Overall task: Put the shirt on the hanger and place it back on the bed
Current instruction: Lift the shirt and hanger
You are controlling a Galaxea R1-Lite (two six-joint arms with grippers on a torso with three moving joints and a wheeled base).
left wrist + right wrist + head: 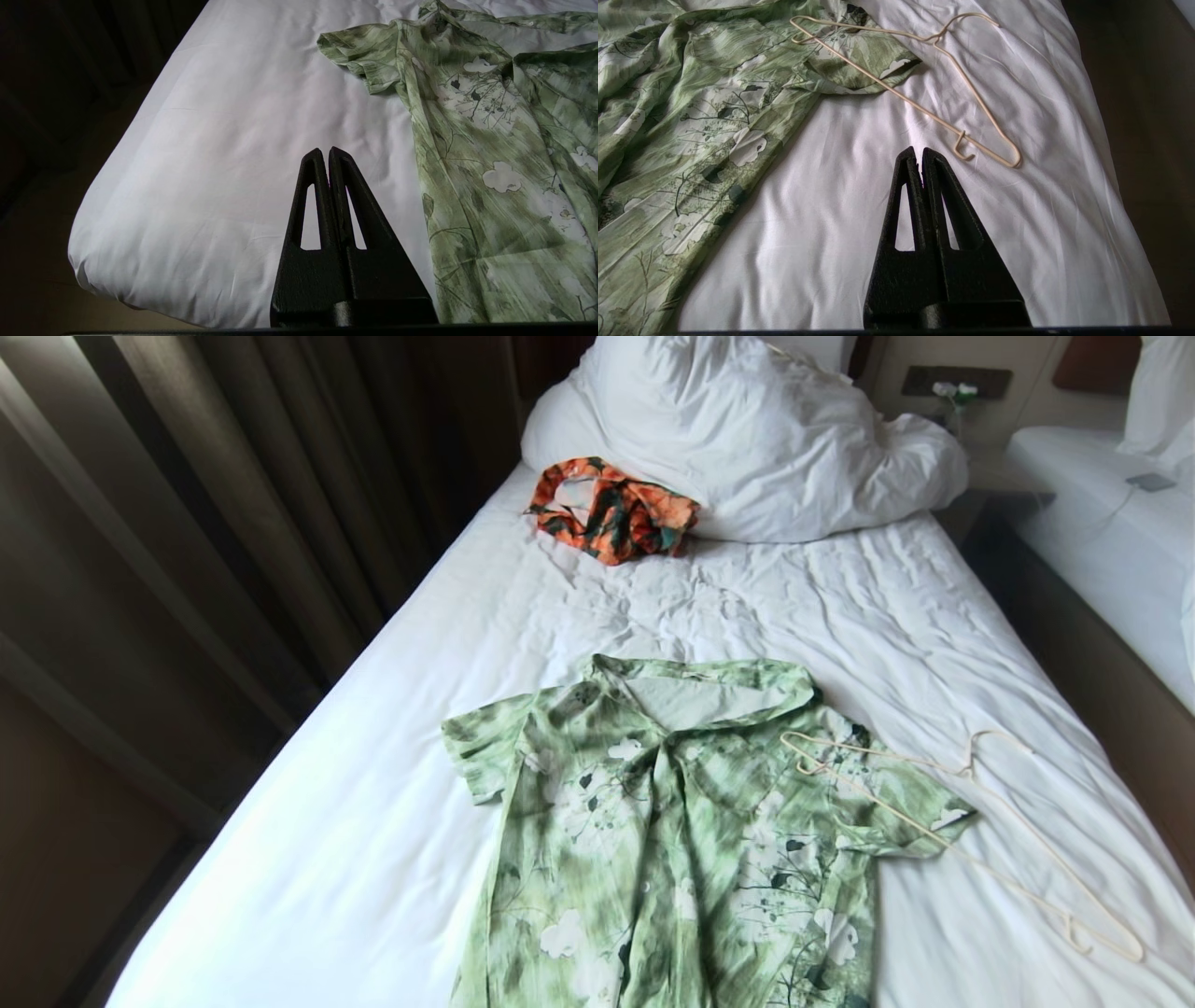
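- The shirt (672, 831) lies spread flat, front up, on the near half of the bed (392, 728), its collar toward 12 o'clock and its hem running off the head view at 6 o'clock.
- The hanger (962, 821), thin and cream-coloured, lies at the shirt's 3 o'clock; one end rests on the shirt's sleeve, the rest on the white sheet.
- The left gripper (325, 150) is clenched on nothing and hangs over bare sheet near the bed's edge; the shirt sits at its 2 o'clock, apart from the fingertips.
- The right gripper (918, 150) is likewise clenched and empty; the hanger's nearest end lies just beyond its tips at 1 o'clock, and the shirt spreads away at 10 o'clock.
- An orange-and-green garment (611, 511) sits bunched at 12 o'clock, against the white duvet (747, 439).
- A second bed (1111, 532) stands at 2 o'clock, well apart.
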